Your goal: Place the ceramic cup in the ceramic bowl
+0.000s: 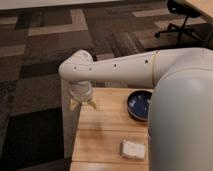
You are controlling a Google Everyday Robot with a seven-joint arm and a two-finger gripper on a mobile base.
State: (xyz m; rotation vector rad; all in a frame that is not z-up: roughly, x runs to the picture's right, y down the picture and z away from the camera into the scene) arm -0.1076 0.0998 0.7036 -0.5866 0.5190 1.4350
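The ceramic bowl (139, 104) is round and dark blue inside; it sits on the wooden table (107, 130) near its far right side, partly behind my white body. My arm reaches left across the view and bends down at the wrist. My gripper (83, 104) hangs over the table's far left corner, well to the left of the bowl. The ceramic cup does not show as a separate thing; I cannot tell whether it sits under the wrist, where it would be hidden.
A flat white rectangular block (133, 149) lies on the table near its front edge. My large white body (182, 120) fills the right side. Patterned carpet surrounds the table, and an office chair base (180, 27) stands at the far right.
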